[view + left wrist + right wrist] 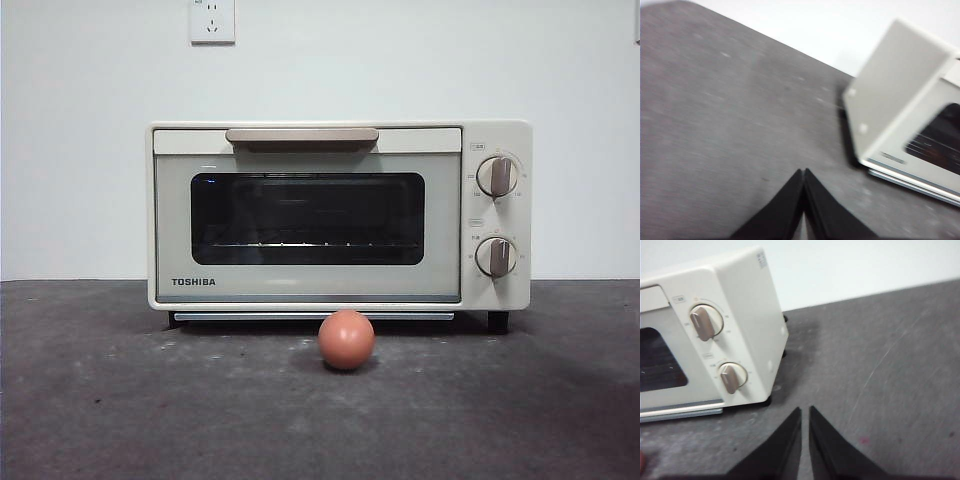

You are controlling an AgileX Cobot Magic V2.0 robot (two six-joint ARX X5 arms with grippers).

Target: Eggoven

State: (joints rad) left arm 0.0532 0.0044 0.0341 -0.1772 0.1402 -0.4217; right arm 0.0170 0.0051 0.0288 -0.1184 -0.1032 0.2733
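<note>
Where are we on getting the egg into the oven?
Nothing looks done yet. The oven door is closed, and the egg sits on the table just in front of it. Nothing is in hand: the left claw and right claw are both shut and empty, off to either side of the oven. Left: open the door, pick up the egg, place it inside.

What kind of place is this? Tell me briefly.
Probably a lab test bench, not a real kitchen: a Toshiba toaster oven and an egg alone on a gray tabletop, bare white wall with one outlet.

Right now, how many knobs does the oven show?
2, both on the oven panel's right side: the upper knob directly above the lower knob. None seem hidden.
</note>
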